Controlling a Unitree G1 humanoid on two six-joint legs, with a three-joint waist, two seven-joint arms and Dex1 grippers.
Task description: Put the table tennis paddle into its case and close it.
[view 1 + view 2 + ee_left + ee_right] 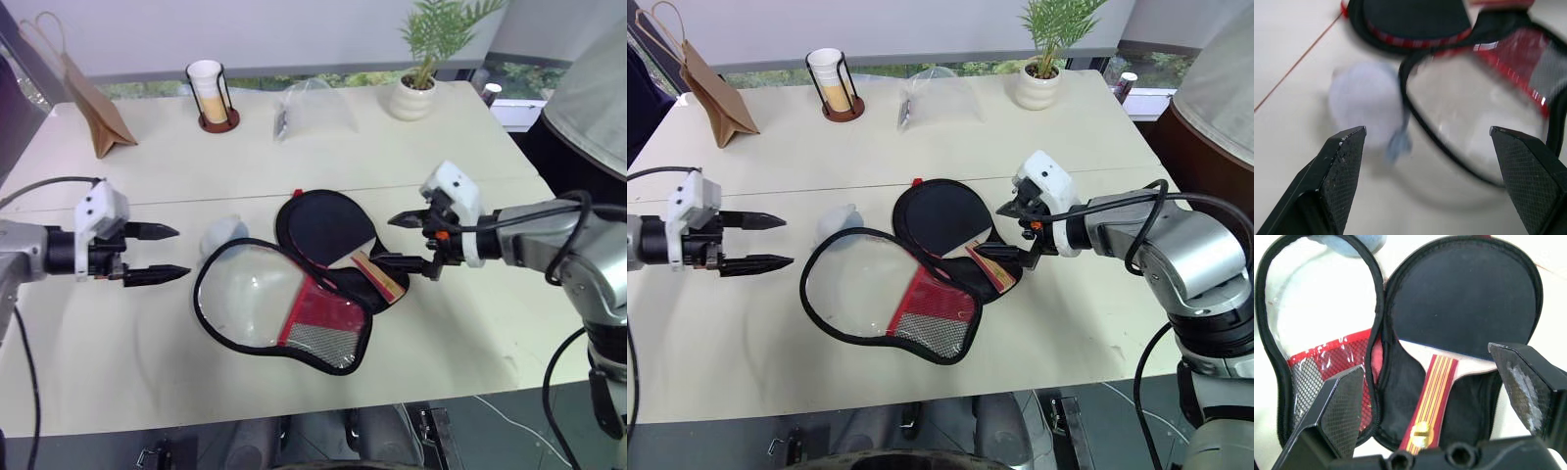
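The table tennis paddle [1464, 303] lies flat inside the case [294, 304], black rubber face up, its striped wooden handle [1432, 396] pointing toward the robot's side of the table [470, 157]. The case is unzipped and spread open at the middle of the table: the half holding the paddle lies on the side nearer the right arm, and the other half, with its clear window, red panel and mesh pocket, is folded out flat beside it on the side nearer the left arm. A fuzzy pale ball charm [223, 233] rests on the table touching the far rim of that folded-out half.

The right gripper [411, 242] hangs just above the handle end of the case, fingers spread wide with nothing between them. The left gripper [162, 254] hovers off the case's opposite side, near the charm, fingers likewise spread and empty.

Beyond the case, along the far edge of the table, stand a brown paper bag [93, 113], a wire holder with stacked cups [211, 93], a clear plastic bag [313, 108] and a small potted plant [416, 88].
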